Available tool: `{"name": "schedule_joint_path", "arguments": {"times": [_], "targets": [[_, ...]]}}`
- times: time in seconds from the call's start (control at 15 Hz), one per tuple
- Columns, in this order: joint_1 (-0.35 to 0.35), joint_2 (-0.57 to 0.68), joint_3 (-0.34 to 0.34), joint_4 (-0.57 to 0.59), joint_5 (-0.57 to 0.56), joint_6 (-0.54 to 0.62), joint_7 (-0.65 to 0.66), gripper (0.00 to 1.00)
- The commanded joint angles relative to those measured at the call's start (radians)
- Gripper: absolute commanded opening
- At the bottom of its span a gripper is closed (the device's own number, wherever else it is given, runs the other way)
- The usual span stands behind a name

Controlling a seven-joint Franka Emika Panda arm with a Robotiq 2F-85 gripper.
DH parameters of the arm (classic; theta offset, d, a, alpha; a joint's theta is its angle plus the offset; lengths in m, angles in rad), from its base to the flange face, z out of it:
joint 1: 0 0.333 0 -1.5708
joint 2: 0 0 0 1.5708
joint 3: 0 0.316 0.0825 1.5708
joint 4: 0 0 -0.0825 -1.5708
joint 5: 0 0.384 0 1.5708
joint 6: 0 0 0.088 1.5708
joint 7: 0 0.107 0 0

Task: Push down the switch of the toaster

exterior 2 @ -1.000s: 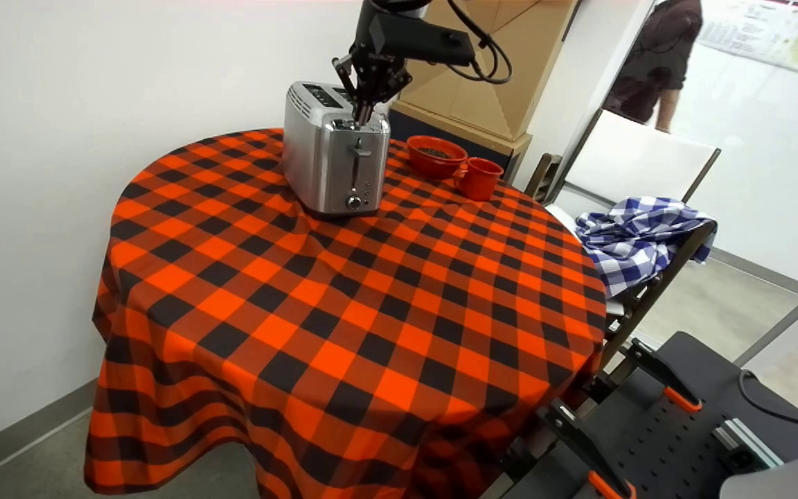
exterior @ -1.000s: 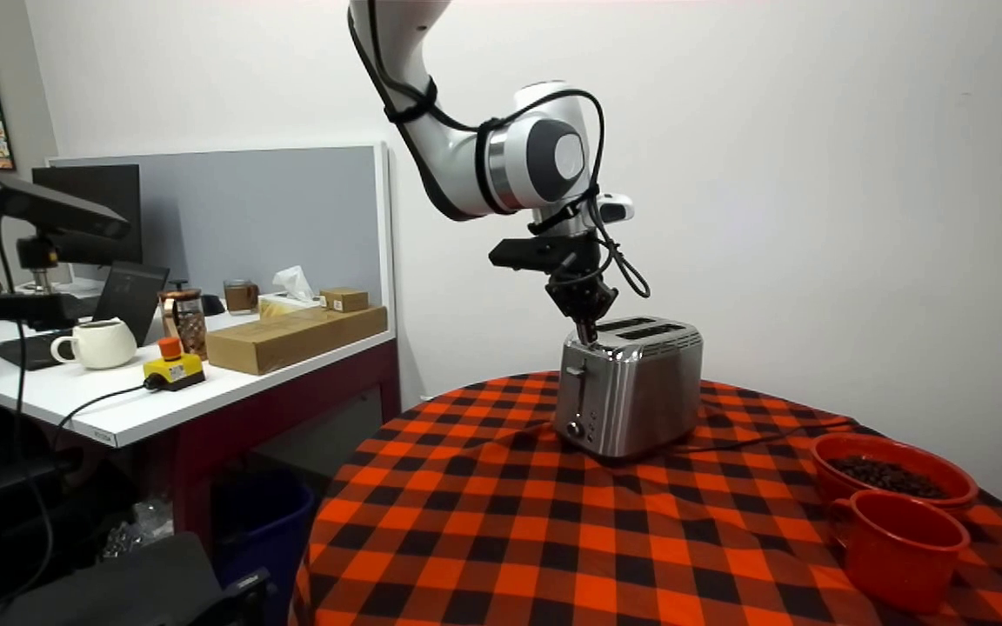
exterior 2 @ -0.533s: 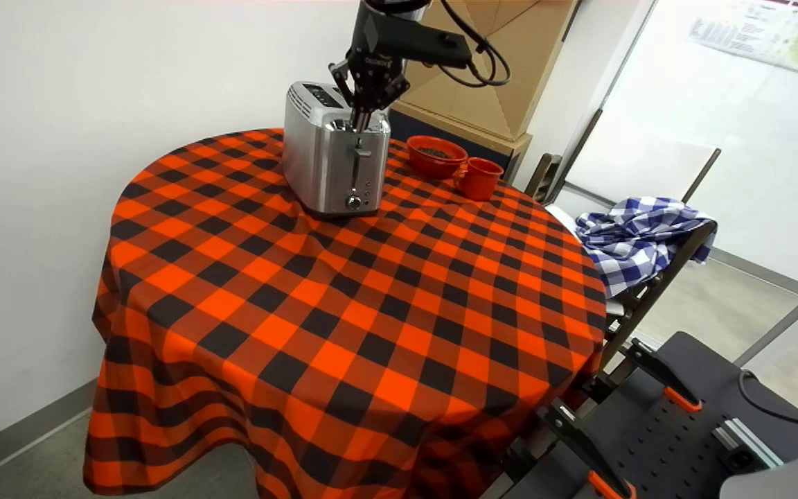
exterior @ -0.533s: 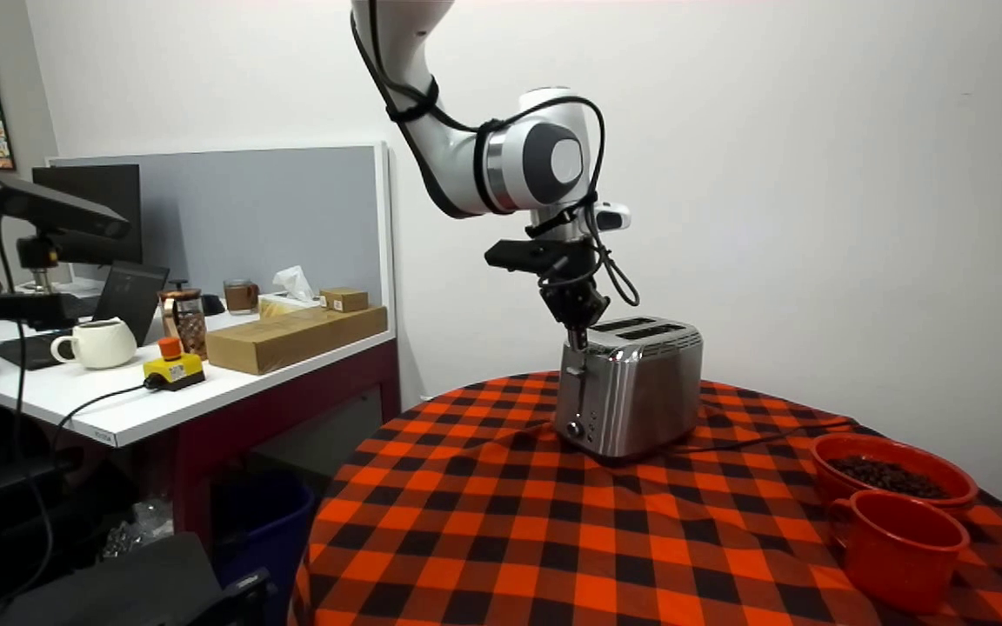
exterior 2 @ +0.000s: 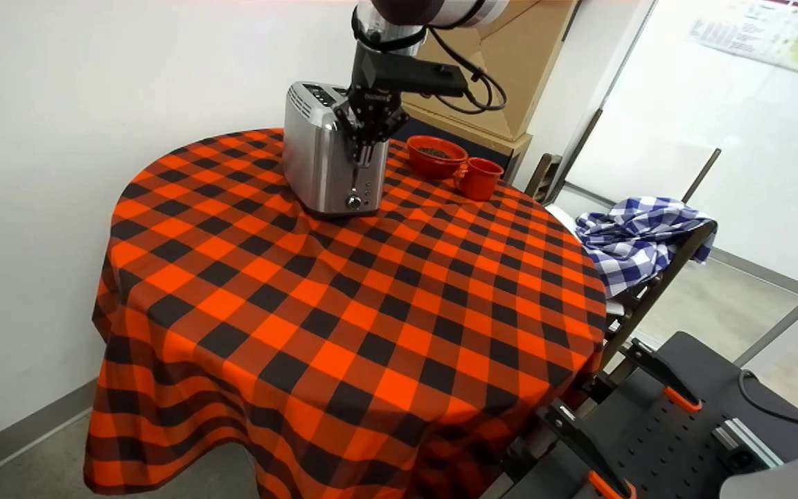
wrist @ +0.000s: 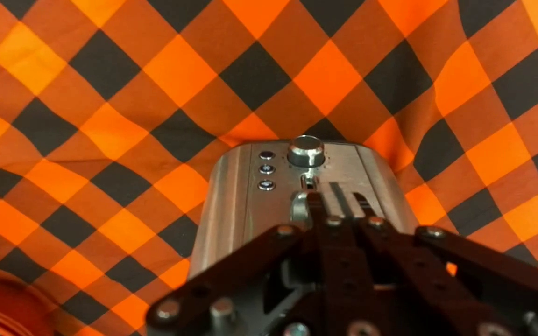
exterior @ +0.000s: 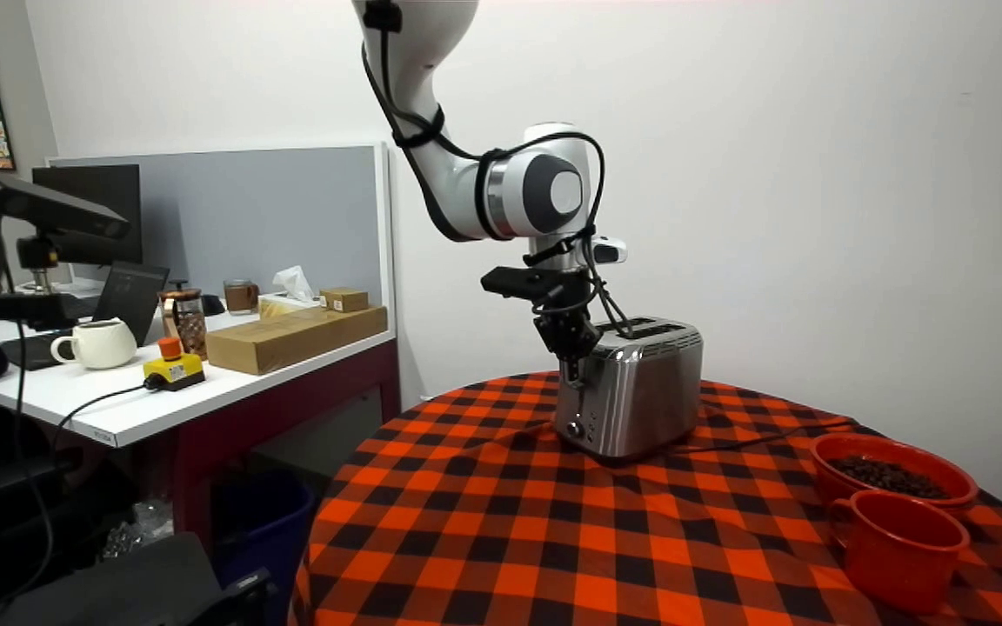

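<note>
The silver toaster (exterior: 640,396) stands on the checked tablecloth; it also shows in an exterior view (exterior 2: 316,152) and the wrist view (wrist: 229,210). Its dial (exterior 2: 353,202) and vertical lever slot (exterior 2: 354,180) are on the end face. My gripper (exterior 2: 364,159) is shut and points down at this face, fingertips well above the dial. In the wrist view, the lever, or switch (wrist: 300,208), shows just left of the shut gripper (wrist: 342,198); I cannot tell whether they touch. The fingers mostly hide the lever in both exterior views.
A red bowl (exterior: 892,469) with dark beans and a red mug (exterior: 901,548) stand on the same round table (exterior 2: 343,312). The toaster's cord (exterior: 762,437) runs over the cloth. A wall (exterior: 814,217) stands behind the toaster.
My gripper has moved down from the toaster's top edge to its front face, over the lever area. It stays shut. The toaster has not moved.
</note>
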Motion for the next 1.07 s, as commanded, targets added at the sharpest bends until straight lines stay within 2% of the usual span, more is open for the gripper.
{"name": "schedule_joint_path", "arguments": {"times": [0.0, 0.4, 1.0], "targets": [[0.021, 0.040, -0.035, 0.026, -0.045, 0.035, -0.016, 0.00], [0.029, 0.109, -0.054, 0.036, -0.091, 0.117, -0.020, 0.00], [0.055, 0.169, -0.074, 0.063, -0.107, 0.127, -0.025, 0.00]]}}
